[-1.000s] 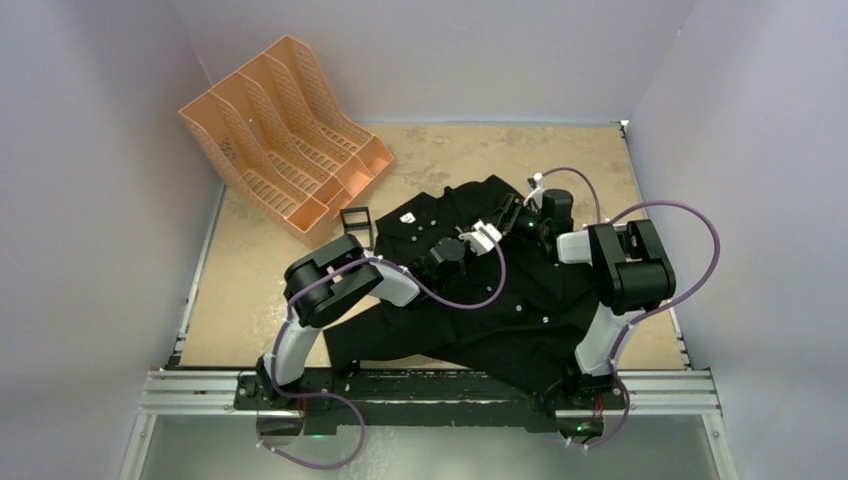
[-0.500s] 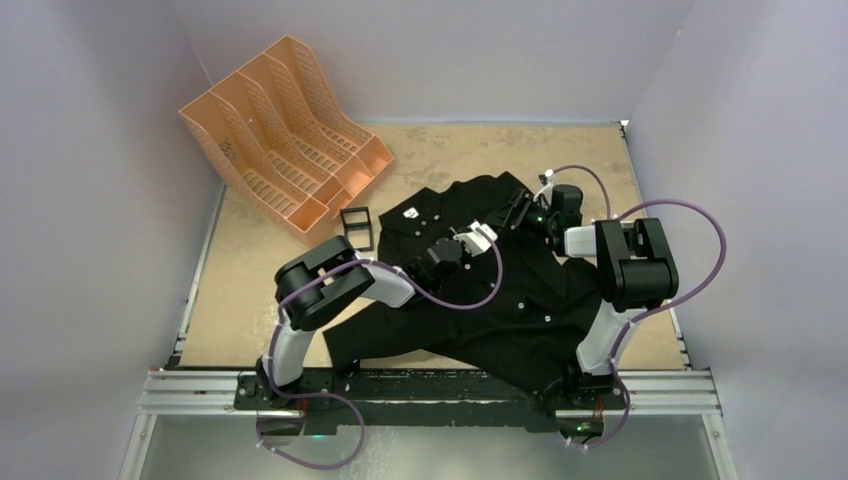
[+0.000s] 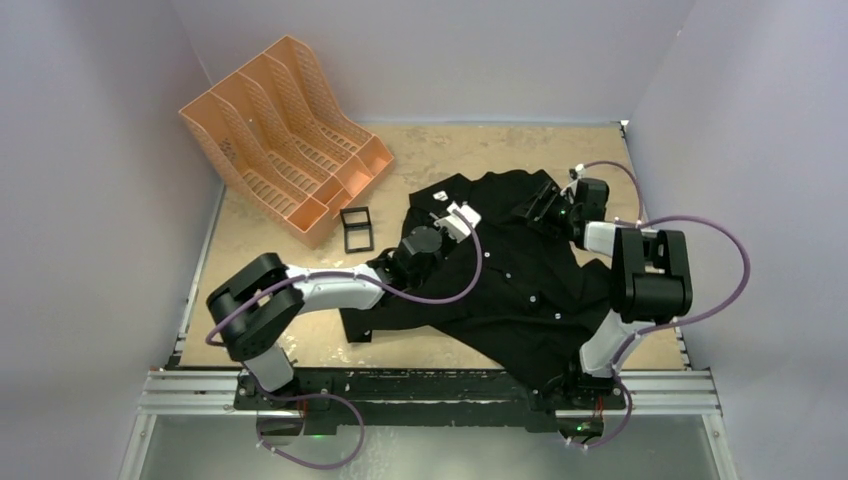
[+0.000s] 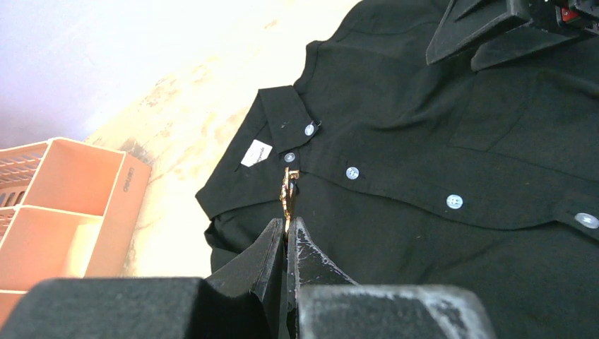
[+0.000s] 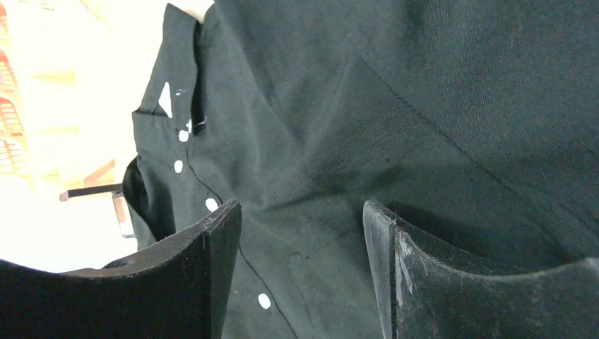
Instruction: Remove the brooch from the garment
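The black garment (image 3: 500, 290) lies spread on the table, collar to the far left. In the left wrist view my left gripper (image 4: 287, 224) is shut on the gold brooch (image 4: 287, 192). The brooch sticks out from the fingertips to the shirt (image 4: 424, 141) placket just below the collar button. From above, the left gripper (image 3: 455, 215) sits at the collar and the brooch is too small to make out. My right gripper (image 3: 548, 205) is open over the shirt's right shoulder. It holds nothing, with black cloth (image 5: 353, 106) between its fingers (image 5: 219, 233).
An orange file tray (image 3: 280, 135) stands at the far left, also in the left wrist view (image 4: 63, 205). A small black frame (image 3: 356, 228) lies on the table between the tray and the collar. Grey walls close in the table on three sides.
The left arm has risen and its gripper moved left along the collar. The right gripper moved right and farther away. The shirt's collar end shifted to the right.
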`<state>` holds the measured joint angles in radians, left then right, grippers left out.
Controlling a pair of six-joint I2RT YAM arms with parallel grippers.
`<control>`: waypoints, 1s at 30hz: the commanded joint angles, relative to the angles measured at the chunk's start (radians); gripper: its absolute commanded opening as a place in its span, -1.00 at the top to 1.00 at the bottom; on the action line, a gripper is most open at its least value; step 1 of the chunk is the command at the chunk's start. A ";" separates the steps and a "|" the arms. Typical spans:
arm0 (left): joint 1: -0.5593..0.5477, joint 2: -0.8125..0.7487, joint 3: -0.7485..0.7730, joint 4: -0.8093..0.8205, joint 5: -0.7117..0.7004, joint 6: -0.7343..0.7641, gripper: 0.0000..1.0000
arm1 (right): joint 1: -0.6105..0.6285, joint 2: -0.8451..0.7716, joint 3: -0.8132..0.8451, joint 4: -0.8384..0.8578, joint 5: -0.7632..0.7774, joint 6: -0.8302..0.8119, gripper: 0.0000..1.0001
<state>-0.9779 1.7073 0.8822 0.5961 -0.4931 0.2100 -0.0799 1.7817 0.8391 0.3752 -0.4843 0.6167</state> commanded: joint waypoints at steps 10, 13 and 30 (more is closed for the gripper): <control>0.004 -0.324 -0.105 -0.200 0.178 -0.154 1.00 | 0.174 -0.444 -0.193 0.017 -0.039 -0.142 -0.33; 0.030 -0.380 -0.141 -0.210 0.230 -0.202 1.00 | 0.229 -0.518 -0.269 0.063 -0.059 -0.143 -0.31; 0.335 -0.528 -0.468 0.164 0.672 -0.785 1.00 | 0.530 -0.508 -0.378 0.374 -0.038 -0.079 -0.14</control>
<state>-0.7143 1.2007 0.4904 0.5556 0.0578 -0.3847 0.4057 1.2392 0.4744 0.6231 -0.5411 0.5179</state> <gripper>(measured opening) 0.015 0.578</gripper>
